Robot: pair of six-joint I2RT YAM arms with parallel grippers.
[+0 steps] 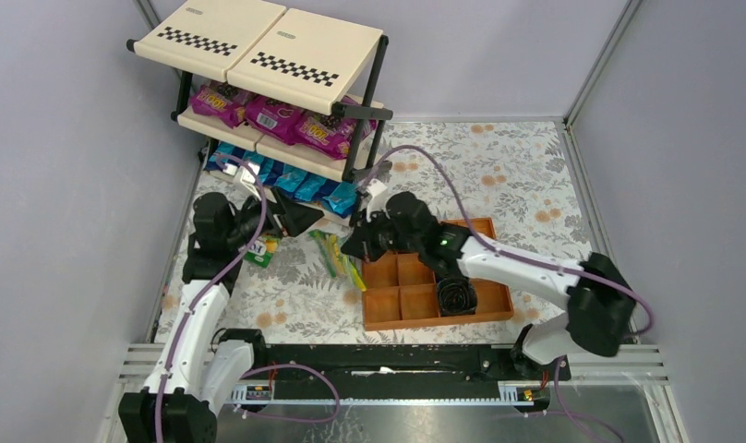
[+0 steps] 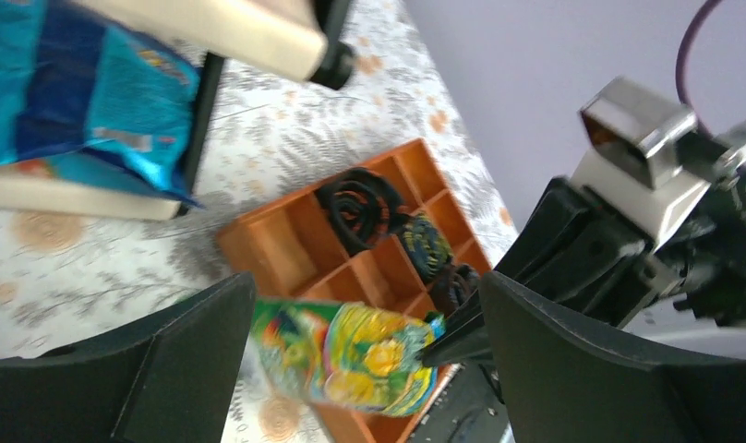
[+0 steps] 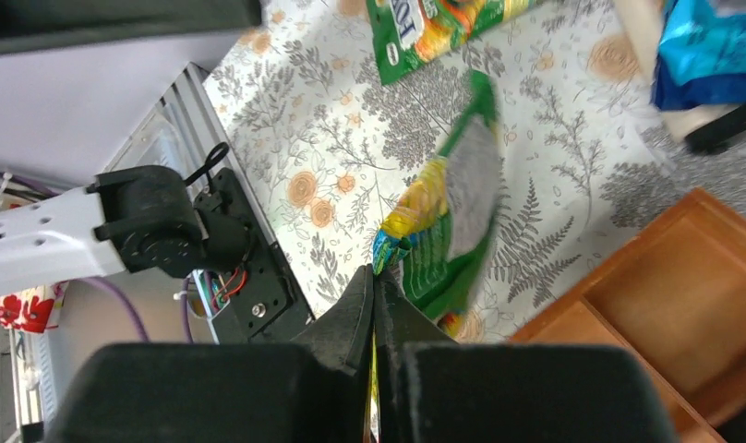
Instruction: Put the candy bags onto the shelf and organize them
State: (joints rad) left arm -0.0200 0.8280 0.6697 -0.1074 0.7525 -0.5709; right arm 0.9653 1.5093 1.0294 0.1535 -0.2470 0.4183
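Observation:
My right gripper (image 1: 355, 247) (image 3: 374, 277) is shut on the edge of a green-yellow candy bag (image 1: 335, 254) (image 3: 448, 231) and holds it above the table. In the left wrist view this bag (image 2: 351, 355) hangs between my left gripper's (image 2: 365, 295) wide-open jaws, which do not touch it. My left gripper (image 1: 291, 221) is open in front of the shelf (image 1: 258, 41). A second green bag (image 1: 260, 251) (image 3: 434, 28) lies on the table by the left arm. Magenta bags (image 1: 268, 113) lie on the middle tier, blue bags (image 1: 295, 183) (image 2: 83, 92) on the bottom tier.
An orange-brown compartment tray (image 1: 402, 305) (image 2: 277, 245) (image 3: 683, 295) sits right of centre, holding dark coiled rolls (image 1: 457, 295) (image 2: 355, 203). Grey walls close in on the left and right. The arms' base rail (image 1: 379, 365) runs along the near edge.

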